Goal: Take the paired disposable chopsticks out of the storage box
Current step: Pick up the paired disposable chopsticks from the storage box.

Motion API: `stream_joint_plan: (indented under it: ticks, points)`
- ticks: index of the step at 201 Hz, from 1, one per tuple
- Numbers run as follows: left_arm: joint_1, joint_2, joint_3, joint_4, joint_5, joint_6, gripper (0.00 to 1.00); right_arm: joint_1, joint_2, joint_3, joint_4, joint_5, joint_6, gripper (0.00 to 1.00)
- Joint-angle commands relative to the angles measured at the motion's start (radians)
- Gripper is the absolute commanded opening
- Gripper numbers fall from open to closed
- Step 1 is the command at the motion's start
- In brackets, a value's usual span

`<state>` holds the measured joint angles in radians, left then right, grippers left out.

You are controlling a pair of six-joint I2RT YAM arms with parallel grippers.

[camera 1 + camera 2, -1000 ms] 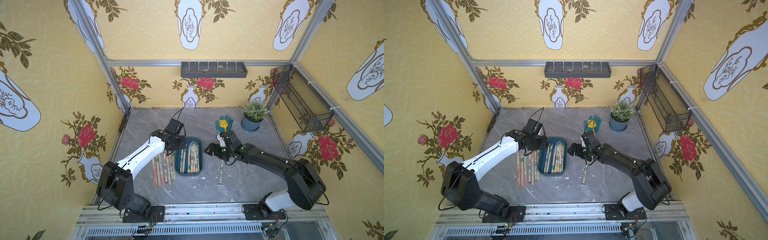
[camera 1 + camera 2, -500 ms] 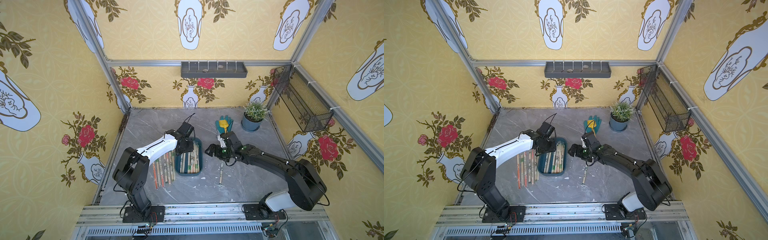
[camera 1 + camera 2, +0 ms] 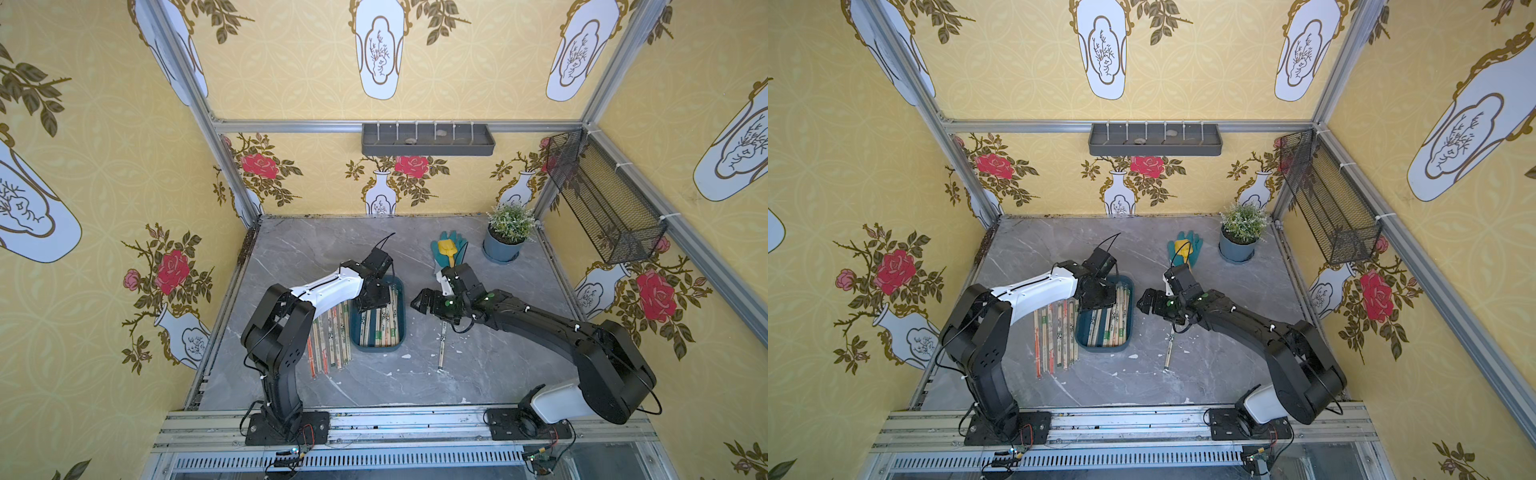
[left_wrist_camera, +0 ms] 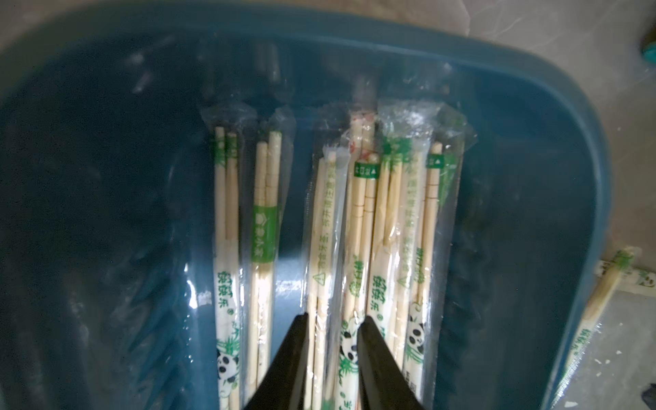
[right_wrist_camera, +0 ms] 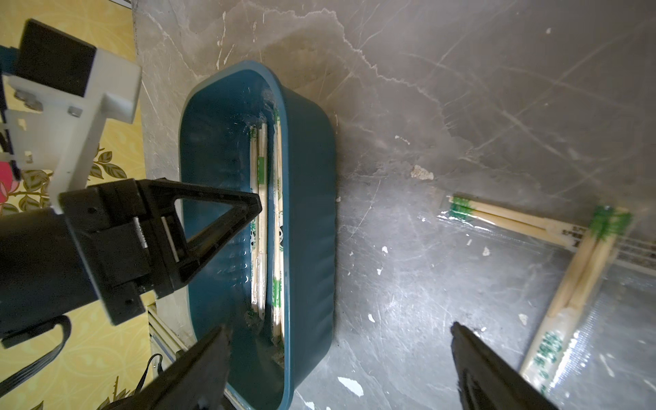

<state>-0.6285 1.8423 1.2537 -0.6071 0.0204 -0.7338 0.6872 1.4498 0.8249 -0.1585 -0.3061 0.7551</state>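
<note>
Chopsticks point(image 4: 330, 248) lie in the box point(image 4: 532, 142); left fingers point(image 4: 291, 362), lower centre, narrowly straddle some, grip unclear; right fingers point(image 5: 497, 376) spread wide.

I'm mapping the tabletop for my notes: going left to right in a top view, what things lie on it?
Row of wrapped chopsticks → teal storage box → two wrapped chopstick pairs → potted plant

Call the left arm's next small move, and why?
Probably close the left claw fully on the wrapped chopsticks before lifting. It is down inside the storage box with those sticks between its tips, and a firm grip isn't evident yet.
</note>
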Motion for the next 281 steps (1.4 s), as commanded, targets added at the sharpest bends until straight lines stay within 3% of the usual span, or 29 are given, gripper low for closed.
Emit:
stream_joint_plan:
  ticks: [1,121,165,216,281]
  points:
    - [-0.003,0.020,-0.004,0.004,-0.010,-0.003,0.28,0.000,-0.006,-0.005,0.013,0.003,-0.005,0.97]
    - [-0.004,0.098,-0.007,0.006,-0.024,0.000,0.26,-0.003,-0.006,-0.004,0.008,0.004,-0.007,0.98]
    - [-0.004,0.098,-0.008,0.009,-0.021,0.006,0.12,-0.005,-0.007,-0.002,0.005,0.004,-0.008,0.98]
    - [-0.004,0.039,0.014,-0.024,-0.037,0.021,0.03,-0.005,-0.003,0.003,0.002,0.004,-0.008,0.97]
    - [0.002,-0.108,0.070,-0.126,-0.126,0.081,0.01,-0.005,0.003,0.013,0.000,0.001,-0.010,0.97]
